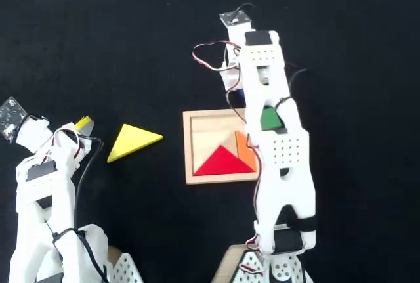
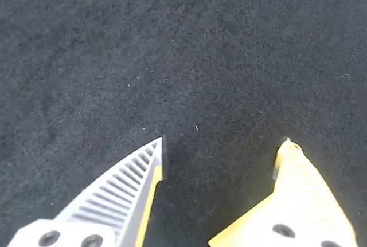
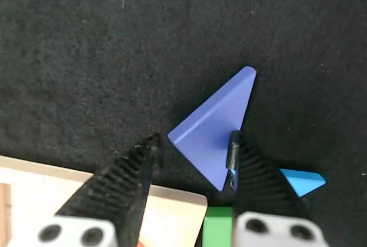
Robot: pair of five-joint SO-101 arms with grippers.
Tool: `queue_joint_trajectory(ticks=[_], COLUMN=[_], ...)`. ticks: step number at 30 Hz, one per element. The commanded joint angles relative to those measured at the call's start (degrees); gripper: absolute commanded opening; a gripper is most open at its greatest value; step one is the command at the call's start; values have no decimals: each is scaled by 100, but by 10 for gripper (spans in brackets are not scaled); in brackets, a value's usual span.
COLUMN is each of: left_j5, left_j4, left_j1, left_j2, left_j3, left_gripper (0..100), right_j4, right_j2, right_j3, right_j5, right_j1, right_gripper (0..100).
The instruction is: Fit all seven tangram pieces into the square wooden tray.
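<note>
Step in hand: pick-up of the purple triangle (image 3: pixel 212 124), w/ the tray (image 1: pixel 188 145) only partly filled. The red triangle (image 1: pixel 223 163) and an orange piece (image 1: pixel 244 152) lie inside it, in the near-right part. My right tool (image 3: pixel 194 144) is part open, jaws over the purple triangle. One finger rests against its edge, the other stands off past the opposite corner. That triangle lies flat on the worktop (image 1: pixel 341 66) just beyond the tray's far rim, approx. 1 o'clock from tray centre. My arm covers most of it from above, so the exact gap to the rim is prob. small but I can't confirm. A light-blue piece (image 3: pixel 303 181) lies just beside it, and a green piece (image 1: pixel 271 119) sits by the tray's far-right corner at approx. 2 o'clock. The yellow triangle (image 1: pixel 131 142) is out at 9 o'clock, near my left tool (image 2: pixel 223 141), which hangs released over bare worktop, holding nothing. Next move, as I judge it: close the right jaws squarely across the purple triangle, lift clear of the rim, then swing toward 7 o'clock and lay it into the open wood. The sloped edges could squirt out of a skewed pinch.
</note>
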Motion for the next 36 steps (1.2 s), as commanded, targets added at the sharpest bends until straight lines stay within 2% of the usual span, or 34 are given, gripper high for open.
queue_joint_trajectory(ticks=[1, 15, 22, 27, 36], left_j5=[18, 18, 18, 18, 18], left_j4=[-97, -97, -105, -105, -105], left_j1=[84, 84, 84, 84, 84], left_j2=[-88, -88, -88, -88, -88], left_j3=[-48, -48, -48, -48, -48], left_gripper=[310, 310, 310, 310, 310], right_j4=[185, 193, 826, 870, 949], right_j2=[233, 347, 374, 382, 382], right_j3=[-435, -716, -1851, -2132, -2062], right_j5=[-18, -9, -9, -18, -53], right_j1=[88, 448, 747, 1002, 615], right_gripper=[185, 180, 180, 180, 184])
